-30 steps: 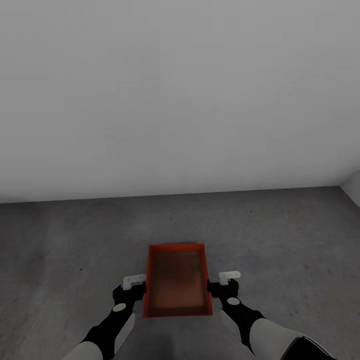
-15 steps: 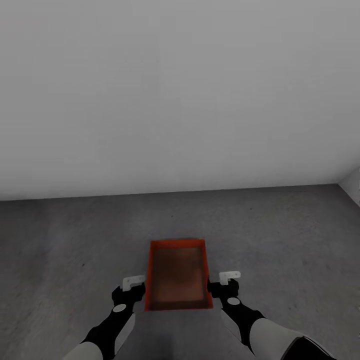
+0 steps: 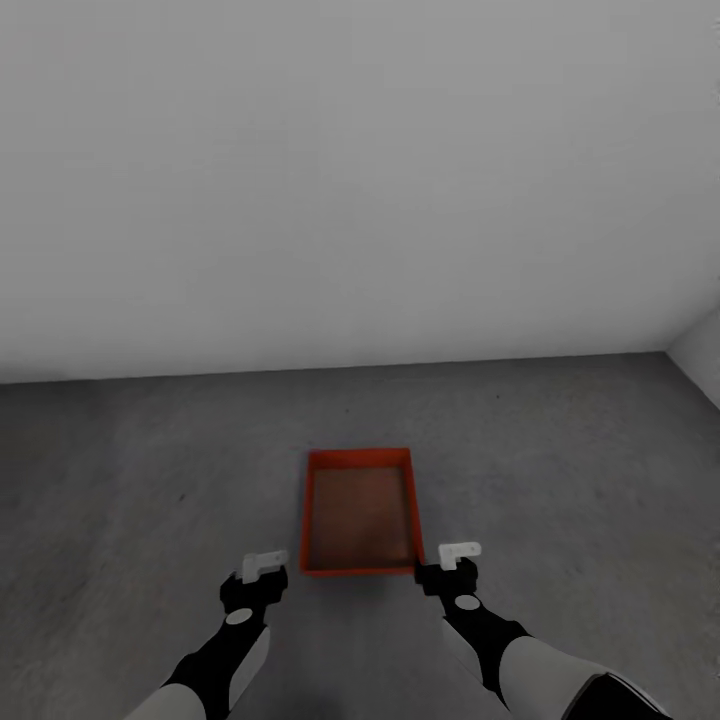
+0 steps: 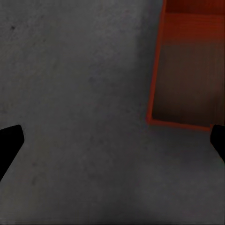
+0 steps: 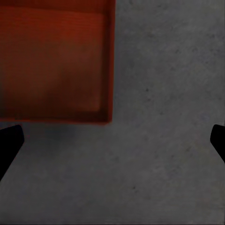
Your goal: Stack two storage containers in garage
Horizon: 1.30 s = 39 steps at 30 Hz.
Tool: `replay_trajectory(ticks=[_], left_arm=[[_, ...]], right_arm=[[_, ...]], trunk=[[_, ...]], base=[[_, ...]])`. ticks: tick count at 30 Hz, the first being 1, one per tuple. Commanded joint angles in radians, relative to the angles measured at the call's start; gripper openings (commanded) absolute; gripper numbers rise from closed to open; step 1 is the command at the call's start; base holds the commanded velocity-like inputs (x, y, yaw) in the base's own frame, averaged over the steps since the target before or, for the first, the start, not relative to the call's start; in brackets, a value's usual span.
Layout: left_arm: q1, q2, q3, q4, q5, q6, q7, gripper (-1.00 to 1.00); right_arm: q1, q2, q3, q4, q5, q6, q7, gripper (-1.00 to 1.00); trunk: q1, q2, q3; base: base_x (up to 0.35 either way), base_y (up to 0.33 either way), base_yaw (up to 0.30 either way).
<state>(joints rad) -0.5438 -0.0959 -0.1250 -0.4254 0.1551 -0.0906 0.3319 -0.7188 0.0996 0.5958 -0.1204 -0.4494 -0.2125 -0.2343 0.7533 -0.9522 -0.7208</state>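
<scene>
The orange container point(image 3: 359, 513) sat alone on the grey floor point(image 3: 560, 470) at twelve o'clock. Left gripper point(image 4: 112, 140) and right gripper point(image 5: 112, 140) gaped wide, holding nothing, clear of its walls.

A back wall point(image 3: 360, 180) spans the head view from edge to edge, plain, pale grey and smooth, with no door, fitting or mark visible on it. Its shade is soft and even, a little lighter toward its foot. The foot of this wall forms a straight line that rises slightly toward the right. At the right end of the back wall a side wall point(image 3: 705, 355) meets it in a corner; only a narrow, lighter sliver of that side wall is visible, low against the corner.
</scene>
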Motion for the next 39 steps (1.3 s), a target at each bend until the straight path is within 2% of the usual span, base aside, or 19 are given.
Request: replay_trajectory(ticks=[1,39], left_arm=[[-0.001,0.001,-0.008,0.001,0.011,-0.005,0.007,1.00],[-0.001,0.002,-0.009,0.007,0.009,-0.005,-0.004,1.00]], right_arm=[[-0.001,0.000,0.009,0.001,-0.009,-0.004,-0.004,1.00],[-0.001,-0.003,0.009,0.001,-0.009,-0.002,-0.004,1.00]], trunk=[[-0.001,-0.001,-0.001],[-0.001,-0.001,-0.001]], base=[[-0.346,0.001,0.000],[-0.346,0.000,0.000]])
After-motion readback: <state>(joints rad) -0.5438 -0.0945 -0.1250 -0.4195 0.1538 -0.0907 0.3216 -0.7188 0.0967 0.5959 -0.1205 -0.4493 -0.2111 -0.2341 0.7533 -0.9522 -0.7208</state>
